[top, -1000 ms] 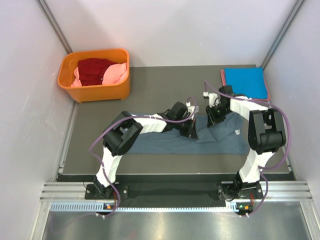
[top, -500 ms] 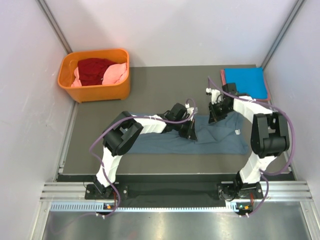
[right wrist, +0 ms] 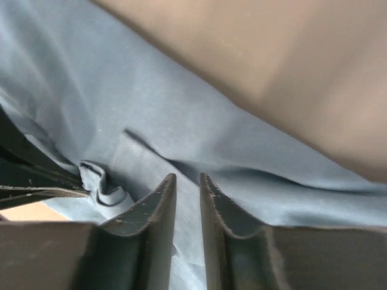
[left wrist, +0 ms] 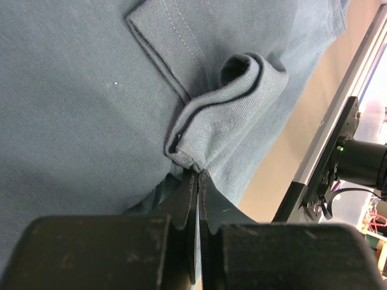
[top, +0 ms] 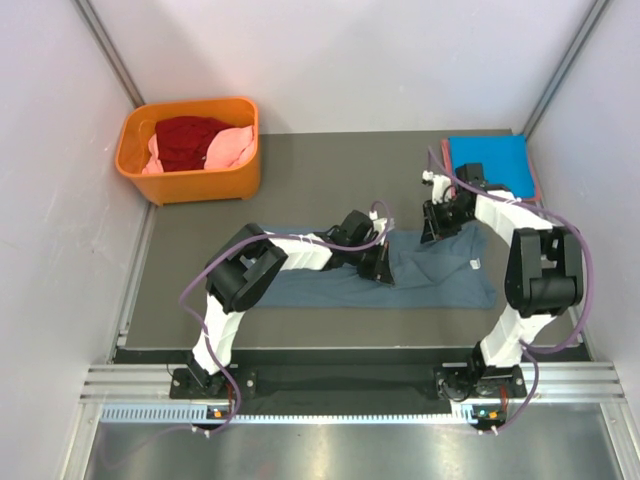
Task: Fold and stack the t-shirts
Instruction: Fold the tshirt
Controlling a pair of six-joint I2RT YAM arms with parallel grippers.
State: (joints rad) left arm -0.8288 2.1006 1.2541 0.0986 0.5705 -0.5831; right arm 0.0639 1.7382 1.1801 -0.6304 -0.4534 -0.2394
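Observation:
The slate grey-blue t-shirt [top: 440, 280] lies spread along the front of the table, its small white tag [top: 474, 264] near the right end. My left gripper [top: 381, 264] sits low on the shirt's middle and is shut on a bunched fold of its hem [left wrist: 217, 115]. My right gripper [top: 436, 226] hovers over the shirt's back edge, its jaws a narrow gap apart with nothing between them [right wrist: 187, 176]; the shirt [right wrist: 199, 133] lies below. A folded bright blue t-shirt [top: 490, 165] rests on a salmon-red one [top: 445, 152] at the back right.
An orange basket [top: 190, 185] at the back left holds a dark red t-shirt [top: 188, 140] and a pink one [top: 235, 147]. Grey walls close in on both sides. A metal rail [top: 350, 385] runs along the table's front edge.
My right gripper has moved a little back and to the right, and its arm swung right. The left gripper stayed almost in place, holding the fold. The shirt's right part is still creased.

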